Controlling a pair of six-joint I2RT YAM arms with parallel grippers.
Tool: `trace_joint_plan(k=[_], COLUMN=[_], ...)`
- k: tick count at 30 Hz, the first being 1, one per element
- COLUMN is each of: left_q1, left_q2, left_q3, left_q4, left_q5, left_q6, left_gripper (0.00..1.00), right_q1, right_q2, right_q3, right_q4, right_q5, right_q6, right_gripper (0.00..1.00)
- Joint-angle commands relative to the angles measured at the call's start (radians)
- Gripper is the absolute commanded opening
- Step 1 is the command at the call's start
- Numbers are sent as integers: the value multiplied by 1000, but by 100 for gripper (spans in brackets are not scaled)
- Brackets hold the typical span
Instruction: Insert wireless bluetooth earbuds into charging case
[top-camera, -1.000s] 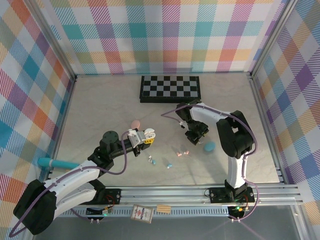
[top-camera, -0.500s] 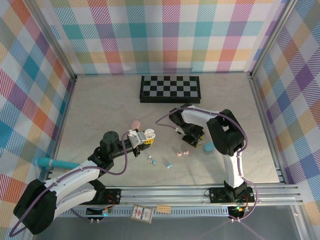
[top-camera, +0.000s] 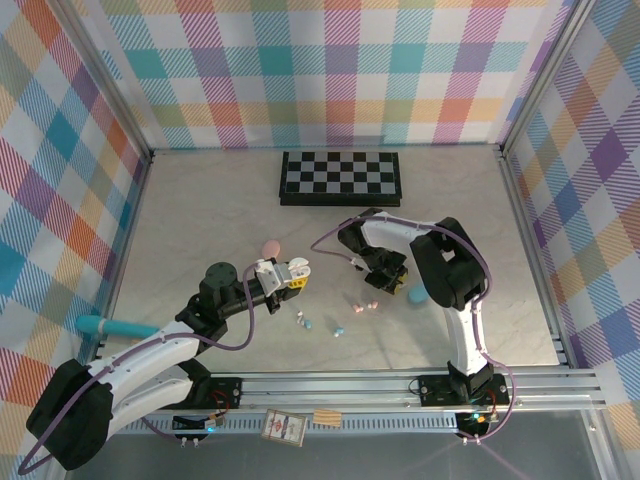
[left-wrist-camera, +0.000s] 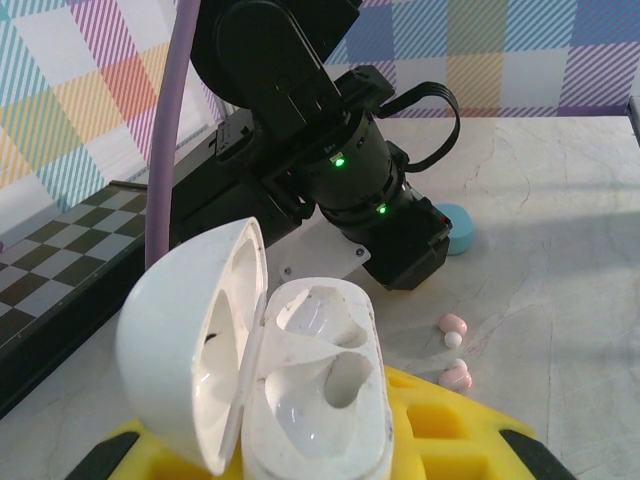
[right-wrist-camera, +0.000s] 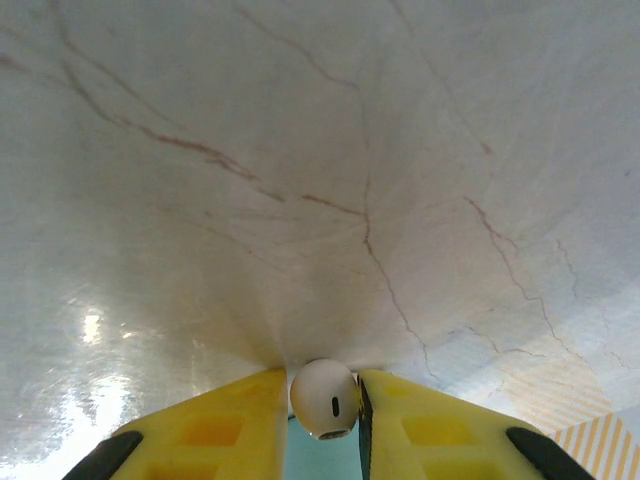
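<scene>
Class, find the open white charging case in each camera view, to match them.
Top external: white charging case left of centre, in the left gripper.
Left wrist: case lower centre, lid open leftward.
Right wrist: white earbud in right gripper.
Shared landmark: teal case by the right arm.

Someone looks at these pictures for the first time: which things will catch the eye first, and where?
The open white charging case, both sockets empty, looms large in the left wrist view, held by the left fingers. In the right wrist view, a white earbud is pinched between the yellow right fingers over the marble table. From above, the checkerboard at the table's far edge stands out.
</scene>
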Motion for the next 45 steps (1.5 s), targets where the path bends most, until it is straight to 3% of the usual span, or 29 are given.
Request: trace_joint_plan(k=[1, 9, 17, 34, 45], left_q1=[-4, -4, -4, -28, -104], left_q2=[-18, -14, 30, 343, 537], left_q3=[-9, -9, -22, 43, 138], left_q4=[3, 7, 91, 366, 506], left_q5=[3, 9, 14, -98, -124], left_q6=[13, 10, -21, -63, -67], left_gripper=[0, 0, 0, 0, 0], right_q1=[-9, -37, -94, -231, -246], right_q2=[8, -78, -266, -639, -747], right_q3=[13, -9, -79, -303, -409], right_q4=[-29, 27, 176, 568, 886], right_q5=[-27, -134, -425, -1021, -1262], right_q6=[-3, 27, 97, 389, 652], right_gripper=[25, 24, 24, 23, 22])
